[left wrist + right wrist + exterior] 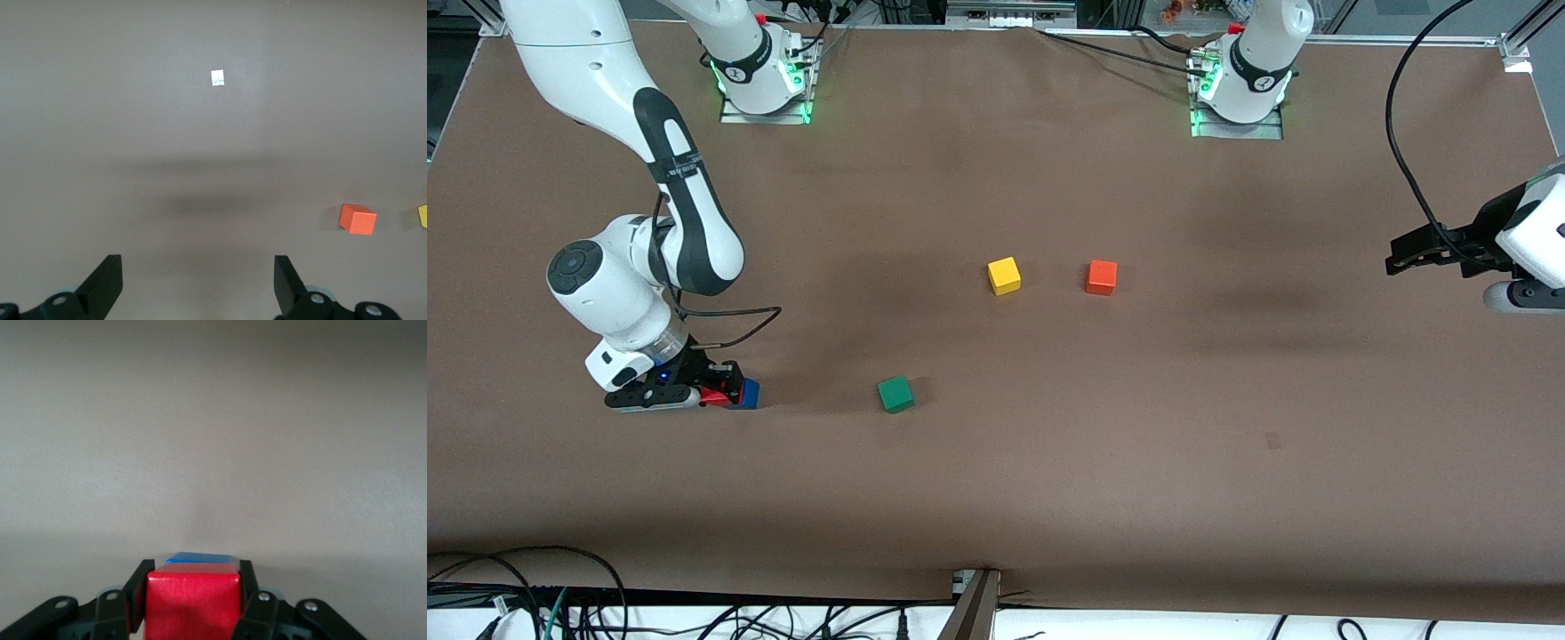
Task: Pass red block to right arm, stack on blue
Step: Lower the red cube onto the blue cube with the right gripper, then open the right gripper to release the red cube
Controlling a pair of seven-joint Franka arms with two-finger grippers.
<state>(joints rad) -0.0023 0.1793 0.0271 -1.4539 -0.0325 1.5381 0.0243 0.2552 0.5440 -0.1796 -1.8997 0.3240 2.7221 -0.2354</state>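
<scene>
On the brown table [1049,462] we judge the stacking step in hand: the red block [192,600] sits clamped between the right gripper [710,395] jaws over the blue block [202,558], needing release next, while the left gripper [198,283] waits wide open, empty.

Between my right gripper's [192,603] black fingers [138,593] sits the red block [192,603], a small matte cube, upright and square to the jaws, its side faces pressed by a pad on each side. Directly beneath it, only a thin strip showing past its top edge in my right wrist view, lies the blue [200,558] cube, matte and level. From the front view the red block [713,396] shows as a sliver at my fingertips, with the blue [747,393] cube's face just beside it on the table [1138,427].
</scene>
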